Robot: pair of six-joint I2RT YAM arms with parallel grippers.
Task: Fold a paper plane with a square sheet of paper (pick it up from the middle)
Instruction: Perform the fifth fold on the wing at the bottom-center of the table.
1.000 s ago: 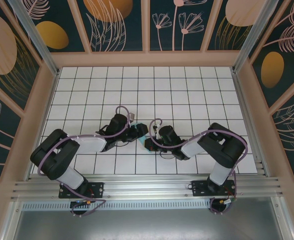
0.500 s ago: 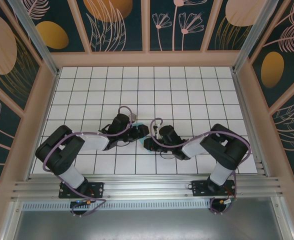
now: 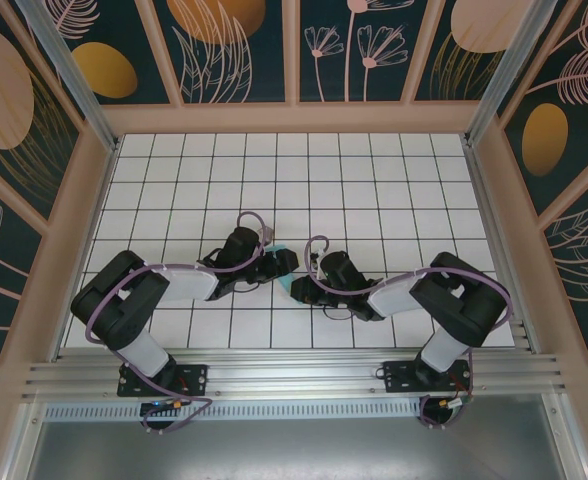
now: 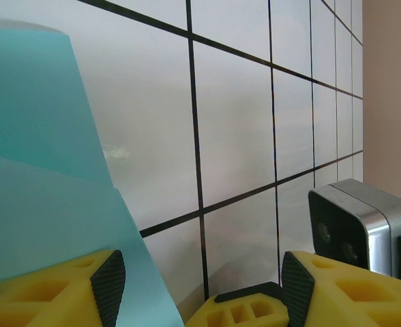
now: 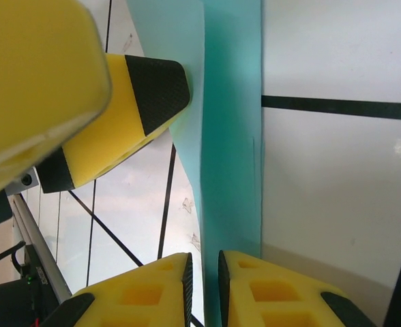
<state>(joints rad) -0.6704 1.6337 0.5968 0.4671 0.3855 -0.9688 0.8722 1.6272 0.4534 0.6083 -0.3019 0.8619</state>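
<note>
Left claw (image 4: 202, 285) first: jaws standing well apart, nothing clamped in them; the paper (image 4: 37, 170) runs right past the inner face of the finger on the left side of that wrist view; it's a pale turquoise creased shape with one layer lapping over another; can't tell if it actually touches the pad. From above I see the paper sitting between the two claws, over the near-middle of the tiled table (image 3: 374, 180), mostly covered by them. Over to the right claw (image 5: 204, 286): jaws almost together, but slightly open, not pinching, around a narrow folded strip of the paper that runs straight up out of them; in that same wrist view one black-padded finger (image 5: 156, 85) of the left claw sits right up against the paper's side.
</note>
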